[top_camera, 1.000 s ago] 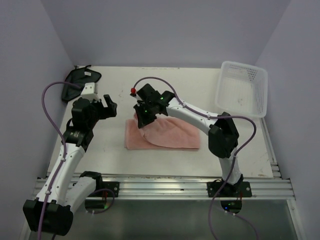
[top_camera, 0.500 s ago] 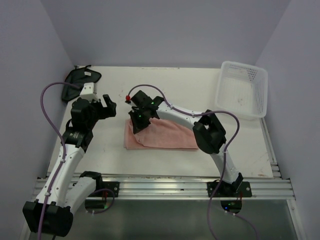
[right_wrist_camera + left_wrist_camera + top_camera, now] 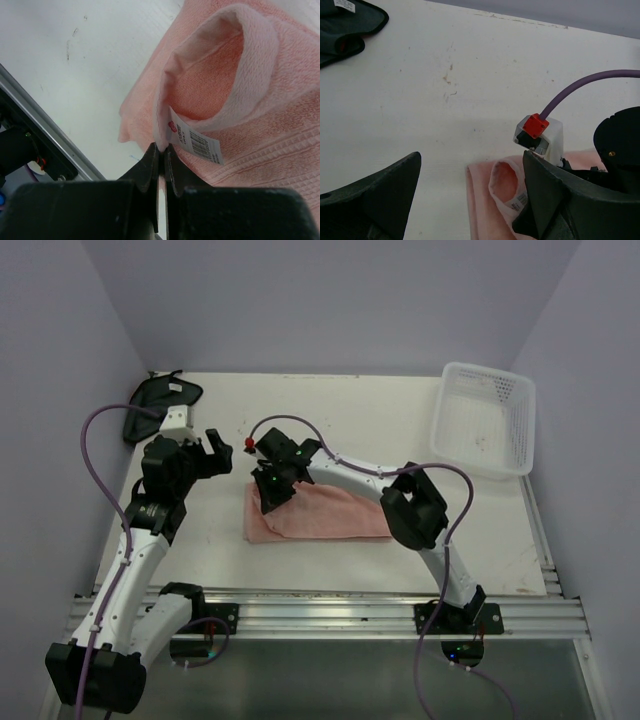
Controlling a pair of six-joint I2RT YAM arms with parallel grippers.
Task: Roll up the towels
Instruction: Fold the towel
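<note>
A salmon-pink towel (image 3: pixel 335 515) lies folded in the middle of the table. My right gripper (image 3: pixel 268 502) hovers over the towel's left end, shut on a curled-over edge next to a white barcode tag (image 3: pixel 197 136). In the right wrist view the jaws (image 3: pixel 161 149) pinch that hem, and the pink towel (image 3: pixel 260 115) loops up behind them. My left gripper (image 3: pixel 215 452) hangs open to the left of the towel, holding nothing. In its own view, its wide-apart fingers (image 3: pixel 470 160) frame the pink towel's (image 3: pixel 492 200) end. The blackish cloth (image 3: pixel 160 400) lies crumpled at the far left corner, and the blackish cloth (image 3: pixel 345 25) also shows at the top left of the left wrist view.
A white perforated basket (image 3: pixel 485 420) stands at the far right, partly over the table's edge. Purple walls close the table on three sides. The right arm's wrist block with its red part (image 3: pixel 538 132) sits close to my left gripper's right finger.
My right gripper has carried the towel's edge leftward and a little nearer, and the raised hump of towel has flattened. The left arm has stayed put, open.
</note>
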